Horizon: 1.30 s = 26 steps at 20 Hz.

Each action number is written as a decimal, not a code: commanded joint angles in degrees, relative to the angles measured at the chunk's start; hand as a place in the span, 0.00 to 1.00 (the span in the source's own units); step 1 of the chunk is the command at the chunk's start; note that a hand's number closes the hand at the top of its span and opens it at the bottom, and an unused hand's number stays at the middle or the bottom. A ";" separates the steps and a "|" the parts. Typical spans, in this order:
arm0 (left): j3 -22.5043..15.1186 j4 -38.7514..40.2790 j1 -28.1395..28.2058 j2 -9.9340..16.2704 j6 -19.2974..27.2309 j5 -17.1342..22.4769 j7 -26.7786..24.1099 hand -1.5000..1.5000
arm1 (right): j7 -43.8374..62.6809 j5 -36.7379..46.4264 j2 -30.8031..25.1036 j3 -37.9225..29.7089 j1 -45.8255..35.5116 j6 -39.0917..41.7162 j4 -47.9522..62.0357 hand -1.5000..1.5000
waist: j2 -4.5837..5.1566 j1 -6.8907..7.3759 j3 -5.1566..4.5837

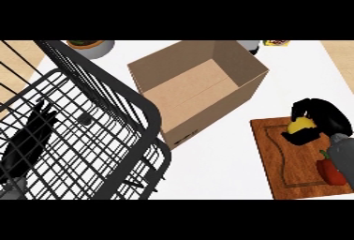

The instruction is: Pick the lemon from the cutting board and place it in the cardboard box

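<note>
The yellow lemon (301,125) is at the upper right of the wooden cutting board (283,159). My right hand (319,117) comes in from the right edge and curls round the lemon, fingers above and thumb below it. I cannot tell whether the lemon still touches the board. The open cardboard box (197,89) stands to the upper left of the board, tilted in the view, with nothing visible inside. My left hand (31,136) shows at the left behind the wire rack, fingers straight and pointing up, resting.
A black wire rack (90,126) fills the left side, close to the box's left corner. A red pepper (330,171) lies on the board below my right forearm. A bowl with greens (88,45) and a small item (275,42) sit along the top edge.
</note>
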 commanded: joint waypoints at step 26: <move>0.43 3.14 -4.24 -0.09 1.57 -3.21 4.34 0.50 | 24.20 8.64 7.20 0.89 -4.54 -0.66 -45.08 1.00 | 2.79 -0.71 -0.17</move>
